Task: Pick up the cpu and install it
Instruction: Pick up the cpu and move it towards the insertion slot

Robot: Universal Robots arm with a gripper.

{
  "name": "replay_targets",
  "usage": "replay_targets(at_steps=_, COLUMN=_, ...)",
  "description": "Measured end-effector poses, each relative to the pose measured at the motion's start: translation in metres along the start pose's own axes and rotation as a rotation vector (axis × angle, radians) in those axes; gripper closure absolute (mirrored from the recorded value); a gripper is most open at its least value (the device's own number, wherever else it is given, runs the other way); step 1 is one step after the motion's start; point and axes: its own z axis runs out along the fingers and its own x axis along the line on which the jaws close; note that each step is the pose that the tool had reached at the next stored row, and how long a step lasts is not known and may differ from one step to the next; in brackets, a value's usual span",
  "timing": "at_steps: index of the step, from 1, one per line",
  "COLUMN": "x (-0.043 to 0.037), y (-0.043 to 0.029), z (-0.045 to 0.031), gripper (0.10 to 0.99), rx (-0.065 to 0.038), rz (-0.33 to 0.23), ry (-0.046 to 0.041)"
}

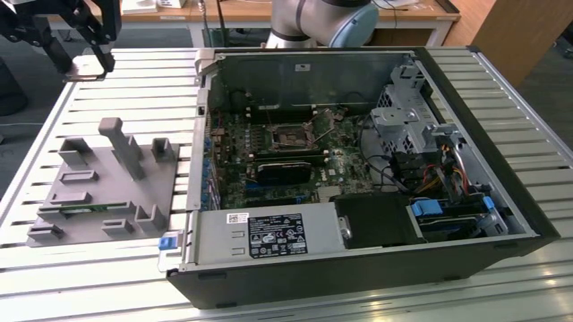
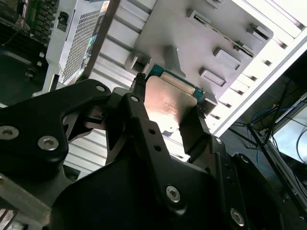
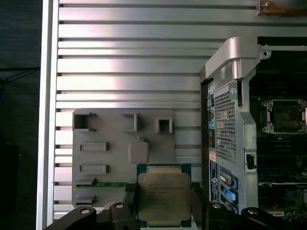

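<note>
gripper [image 3: 163, 195] of mine pinches the cpu [image 3: 163, 188] by two edges. i hold it above the slatted table [image 3: 134, 48], near the computer case [image 3: 230, 120].

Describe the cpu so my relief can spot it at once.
Beside the open black computer case lies a flat grey plastic fixture plate. Near it the black hand grips the cpu: a small square chip, its shiny silver metal top unlike the plate's matte grey blocks.

The cpu [image 3: 164, 199] is a flat square chip with a silver-grey metal lid and a green rim. The gripper [image 3: 163, 194] clamps two opposite edges, holding it clear above the table [image 3: 120, 72].
</note>
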Motion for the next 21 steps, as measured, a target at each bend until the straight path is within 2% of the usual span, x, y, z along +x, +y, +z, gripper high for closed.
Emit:
replay_targets(at_steps=4, x=-0.0071, y=0.0002, z=0.0002, gripper=0.553, rx=0.000, rz=0.000, ry=0.0000)
replay_targets(at_steps=21, x=-0.0473, y=0.0013, z=0.0018, gripper=0.553, rx=0.000, rz=0.000, ry=0.0000)
